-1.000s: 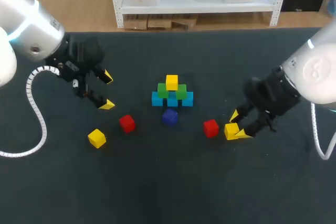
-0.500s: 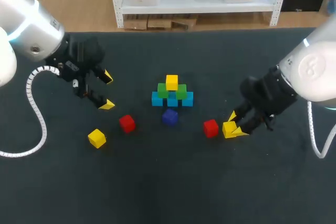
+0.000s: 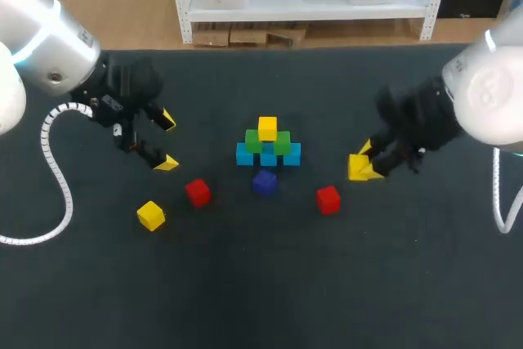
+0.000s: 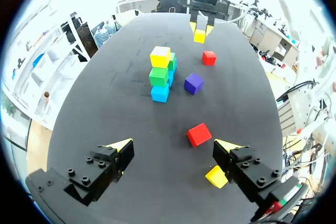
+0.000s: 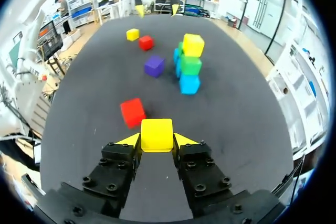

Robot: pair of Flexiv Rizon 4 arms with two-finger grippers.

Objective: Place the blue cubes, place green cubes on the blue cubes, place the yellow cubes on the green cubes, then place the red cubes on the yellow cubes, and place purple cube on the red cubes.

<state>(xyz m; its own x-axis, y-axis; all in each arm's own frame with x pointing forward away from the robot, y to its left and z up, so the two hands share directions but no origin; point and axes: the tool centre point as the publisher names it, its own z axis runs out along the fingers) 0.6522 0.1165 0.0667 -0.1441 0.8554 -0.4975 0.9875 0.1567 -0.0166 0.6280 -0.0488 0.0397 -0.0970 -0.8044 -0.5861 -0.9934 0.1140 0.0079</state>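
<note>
- The dark, matte-topped table (image 3: 425, 284) is carrying loose blocks all round the build, so a low sweep toward the middle is risking a knock against 1 of them.
- The right gripper (image 5: 156, 139) is clamping both yellow-tipped fingers on a plain yellow cube (image 5: 156, 132), to the right of the build. The left gripper (image 4: 176, 148) is hanging with its fingers wide apart, holding nothing, over the table's left part.
- The tiered stack of blue, green and yellow cubes (image 3: 268, 146) is standing mid-table. As I judge it, a skewed or heavy set-down is likely toppling its top block, because free green surface is looking scant.
- The small purple cube (image 3: 264, 182) is lying just in front of the stack, and a small red cube (image 3: 328, 199) is sitting near the right gripper.
- The fingers are covering the held cube's sides, and it is clear of the table. In both wrist views the stack's cubes are masking each other, so the open slot is not showing.
</note>
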